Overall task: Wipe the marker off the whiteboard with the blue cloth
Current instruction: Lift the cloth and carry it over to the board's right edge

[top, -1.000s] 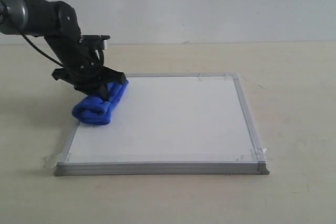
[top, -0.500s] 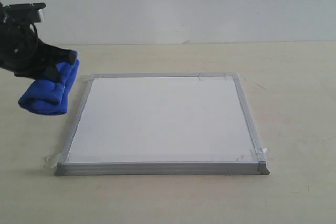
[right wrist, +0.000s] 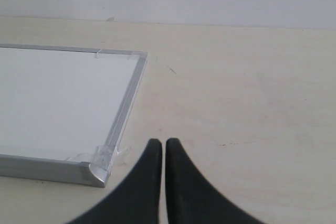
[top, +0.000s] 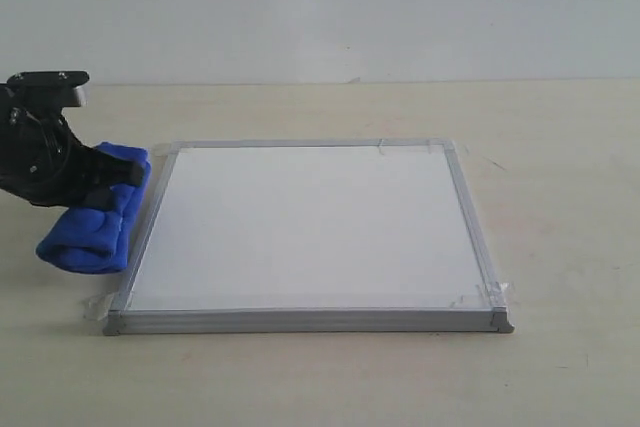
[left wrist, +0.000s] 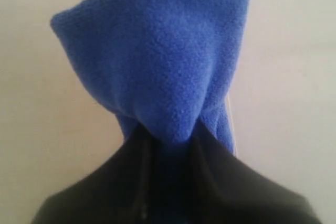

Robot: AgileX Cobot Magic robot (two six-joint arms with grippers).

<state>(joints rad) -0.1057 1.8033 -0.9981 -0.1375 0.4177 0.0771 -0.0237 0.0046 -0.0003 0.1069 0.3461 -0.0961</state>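
The blue cloth (top: 95, 215) hangs as a thick folded bundle just left of the whiteboard (top: 310, 227), close to its left frame, over the table. My left gripper (top: 92, 179) is shut on its upper end; in the left wrist view the blue cloth (left wrist: 157, 61) covers the middle of the frame above the black fingers (left wrist: 210, 166). The whiteboard surface is plain white; no red marker line shows on it. My right gripper (right wrist: 159, 144) is shut on nothing, hovering over bare table beside a corner of the whiteboard (right wrist: 63, 103). It is out of the exterior view.
The beige table (top: 560, 197) surrounds the board on all sides. Clear tape (top: 490, 292) holds the board's corners down. A pale wall (top: 320, 7) rises behind the table.
My left gripper carried the blue cloth off the board's far left corner, out past the left frame, then lowered it close to the frame.
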